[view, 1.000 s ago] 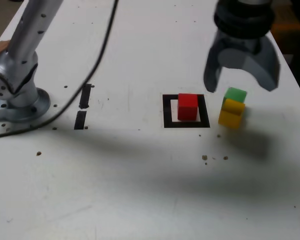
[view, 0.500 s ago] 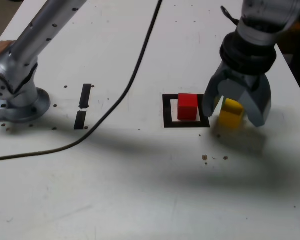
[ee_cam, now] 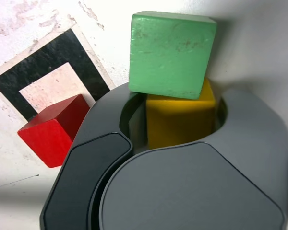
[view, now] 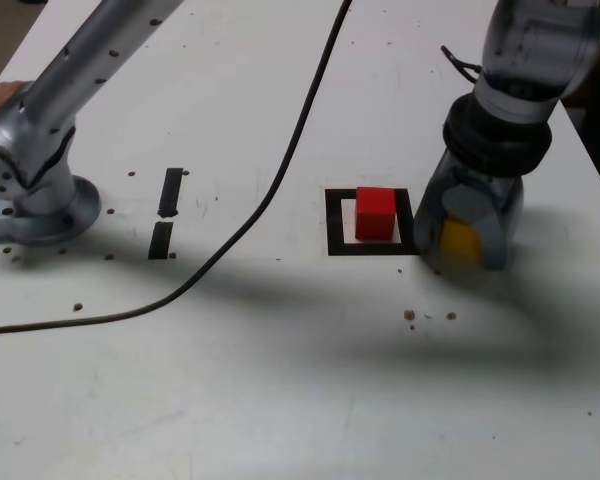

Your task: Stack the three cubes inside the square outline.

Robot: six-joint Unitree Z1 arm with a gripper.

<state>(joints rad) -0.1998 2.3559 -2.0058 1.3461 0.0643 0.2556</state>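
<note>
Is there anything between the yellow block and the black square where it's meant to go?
Only one of the gripper's fingers, it seems; no other block stands between. The red block already sits inside the square.

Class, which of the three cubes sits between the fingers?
The yellow cube: it lies in the gap between the fingers, while the red cube and green cube are outside it.
</note>
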